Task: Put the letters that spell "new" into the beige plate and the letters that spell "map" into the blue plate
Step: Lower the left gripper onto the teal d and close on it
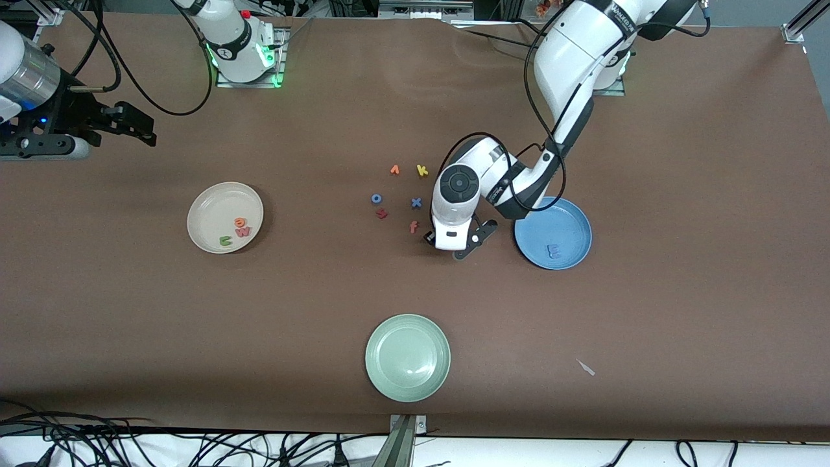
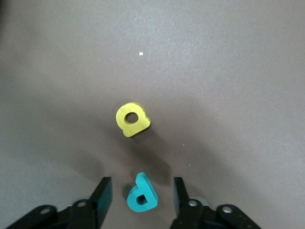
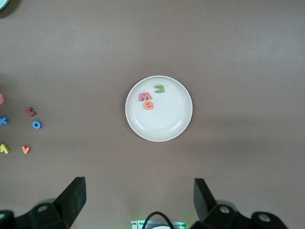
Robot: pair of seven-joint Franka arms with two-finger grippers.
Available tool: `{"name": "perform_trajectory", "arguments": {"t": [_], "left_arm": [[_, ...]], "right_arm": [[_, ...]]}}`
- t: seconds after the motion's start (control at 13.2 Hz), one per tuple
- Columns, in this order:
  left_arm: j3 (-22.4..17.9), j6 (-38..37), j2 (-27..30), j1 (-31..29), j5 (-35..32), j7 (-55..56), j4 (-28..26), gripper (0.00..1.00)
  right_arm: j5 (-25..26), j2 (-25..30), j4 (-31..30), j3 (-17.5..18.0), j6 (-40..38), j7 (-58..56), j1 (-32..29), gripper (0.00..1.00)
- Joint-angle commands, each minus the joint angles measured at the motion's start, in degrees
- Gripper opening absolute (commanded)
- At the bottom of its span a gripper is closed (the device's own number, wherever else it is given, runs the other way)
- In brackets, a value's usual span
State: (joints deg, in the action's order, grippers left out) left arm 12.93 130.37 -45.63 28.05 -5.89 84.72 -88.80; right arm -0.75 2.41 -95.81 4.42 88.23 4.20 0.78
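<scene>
Robotics lab bench; wide table under a brown matte cover point(image 1: 681, 311); two white robot arms on bolted metal base plates point(image 1: 249, 76); loose black cables point(image 1: 149, 447) along the table edge; aluminium frame rails point(image 1: 801, 23) at the corners; no household furnishings.

front: high, facing the arm bases, whole table point(image 1: 681, 311) seen | left wrist: close, straight down on yellow a point(image 2: 132, 119) and teal p point(image 2: 141, 194) | right wrist: higher, down on beige plate point(image 3: 176, 121), shared with front point(image 1: 206, 211)
</scene>
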Motion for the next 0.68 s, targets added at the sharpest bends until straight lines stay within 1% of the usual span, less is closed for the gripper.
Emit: {"name": "perform_trajectory", "arguments": {"t": [0.0, 0.38, 0.6], "left_arm": [[-0.45, -0.20, -0.87, 1.22, 0.18, 0.62, 1.70, 0.55], [-0.45, -0.11, -0.96, 2.45, 0.18, 0.62, 1.35, 0.53], [-0.63, -0.11, -1.13, 2.45, 0.01, 0.19, 0.82, 0.49]], "right_arm": [[0.22, 0.76, -0.78, 0.85, 0.63, 0.54, -0.52, 1.00], [0.22, 0.76, -0.78, 0.59, 0.36, 0.54, -0.61, 1.00], [0.39, 0.76, -0.78, 0.59, 0.27, 0.54, -0.61, 1.00]]}}
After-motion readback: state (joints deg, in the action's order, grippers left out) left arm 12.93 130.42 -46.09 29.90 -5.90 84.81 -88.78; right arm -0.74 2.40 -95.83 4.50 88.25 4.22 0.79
